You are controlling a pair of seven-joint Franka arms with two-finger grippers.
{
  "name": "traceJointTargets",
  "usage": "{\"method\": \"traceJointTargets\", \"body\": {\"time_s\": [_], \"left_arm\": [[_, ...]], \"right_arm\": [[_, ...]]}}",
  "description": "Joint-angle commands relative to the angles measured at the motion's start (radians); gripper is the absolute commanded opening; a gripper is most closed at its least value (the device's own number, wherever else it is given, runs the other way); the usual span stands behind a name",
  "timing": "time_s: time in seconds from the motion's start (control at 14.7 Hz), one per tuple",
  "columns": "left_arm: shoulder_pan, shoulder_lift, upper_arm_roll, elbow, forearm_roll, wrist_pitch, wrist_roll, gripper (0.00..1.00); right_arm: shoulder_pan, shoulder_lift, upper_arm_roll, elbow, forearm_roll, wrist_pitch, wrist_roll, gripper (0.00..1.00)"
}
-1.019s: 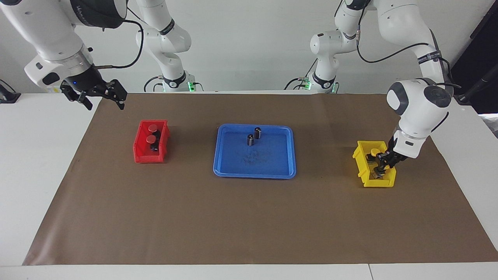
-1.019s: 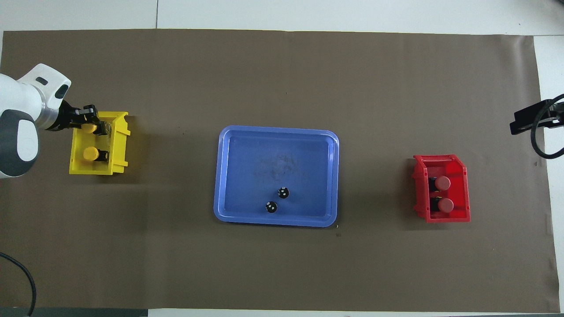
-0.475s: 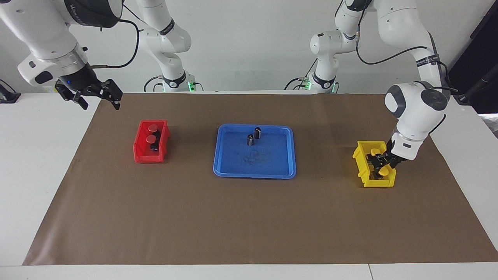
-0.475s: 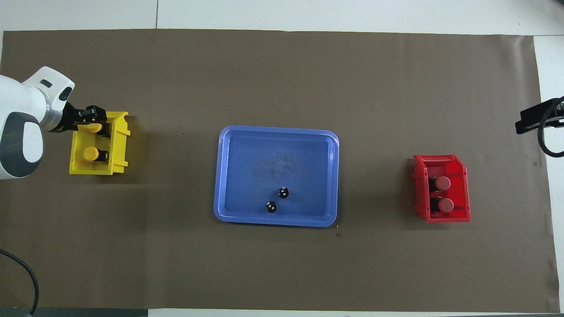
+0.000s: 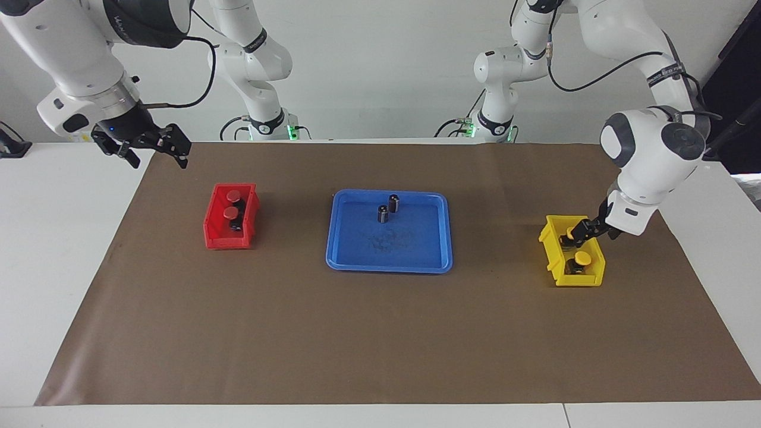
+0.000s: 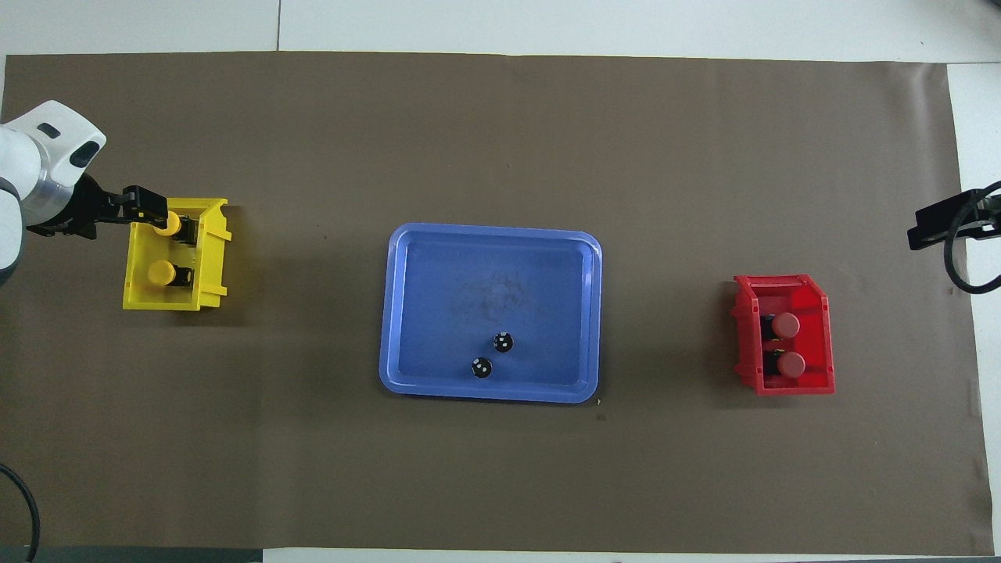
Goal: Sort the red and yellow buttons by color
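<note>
Two yellow buttons (image 5: 581, 258) are sitting in the yellow bin (image 5: 553, 252), one nearer to the robots (image 5: 571, 233) than the other. The left pincer (image 5: 581, 230) is hanging just above the bin, over the farther button. Its fingers are standing open and are holding nothing. Well away from it, toward the right arm's end of the surface (image 5: 59, 249), two red buttons (image 5: 231, 212) are sitting in the red bin (image 5: 211, 229). The right pincer (image 5: 153, 150) is waiting up in the air over the edge of the brown mat (image 5: 380, 333), past the red bin. Its fingers are standing wide open and are holding nothing. Between the two pincers, a blue tray (image 5: 437, 249) is lying on the mat with two small dark cylinders (image 5: 383, 214) standing in it.
</note>
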Motion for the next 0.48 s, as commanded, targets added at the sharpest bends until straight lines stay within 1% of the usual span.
{"method": "traceJointTargets", "body": {"time_s": [0.0, 0.2, 0.34, 0.41], "left_arm": [[-0.017, -0.065, -0.001, 0.056, 0.017, -0.160, 0.054, 1.00], [-0.018, -0.149, -0.039, 0.064, -0.009, -0.257, 0.074, 1.00], [-0.026, -0.181, -0.046, 0.107, -0.019, -0.352, 0.094, 1.00], [-0.035, -0.187, -0.044, 0.146, -0.027, -0.389, 0.094, 1.00]], "right_arm": [[-0.016, -0.025, 0.009, -0.034, -0.003, 0.009, 0.016, 1.00], [-0.009, -0.025, 0.012, -0.035, -0.003, 0.010, 0.012, 1.00], [-0.006, -0.028, 0.015, -0.042, -0.003, 0.008, 0.013, 1.00], [-0.004, -0.028, 0.018, -0.042, -0.001, 0.008, 0.013, 1.00]]}}
